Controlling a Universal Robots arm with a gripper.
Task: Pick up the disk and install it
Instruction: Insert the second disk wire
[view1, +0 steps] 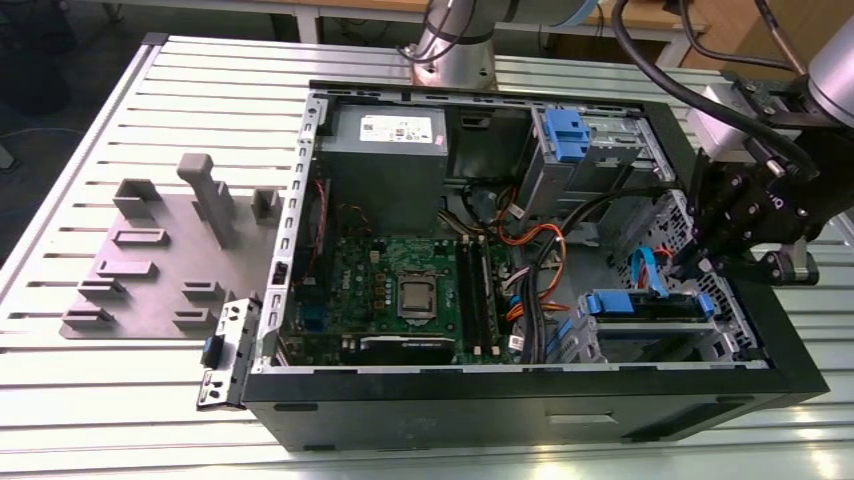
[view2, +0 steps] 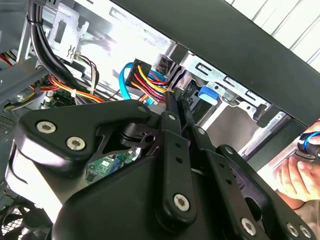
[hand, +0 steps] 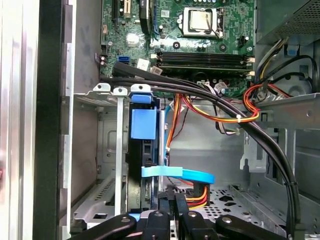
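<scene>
item: black two-finger gripper (hand: 172, 196). fingers (hand: 182, 215) pressed close together, something thin most likely pinched between them; tips lowered into the front corner of the case, just beside a light-blue flat data cable (hand: 176, 174) and a bundle of red, yellow and orange wires (view2: 150, 80).

item: the disk (hand: 145, 160), a flat dark-edged drive with a blue plastic tab and rails. it stands inside the grey metal drive cage (hand: 107, 150), apart from the fingers; in the exterior view it lies at the case's corner nearest the arm.

step, as judged: pickup done, insertion at or near its end; full seating cannot be told. anything further calls for a straight press along the rails, clear of the cable.

surroundings: open black computer case (view1: 534, 400); green motherboard (view1: 400, 290); grey power-supply box (view1: 384, 140); grey fixture plate (view1: 147, 270); slatted metal desk (view1: 107, 400); a person's hand (view2: 300, 175) outside the case.
</scene>
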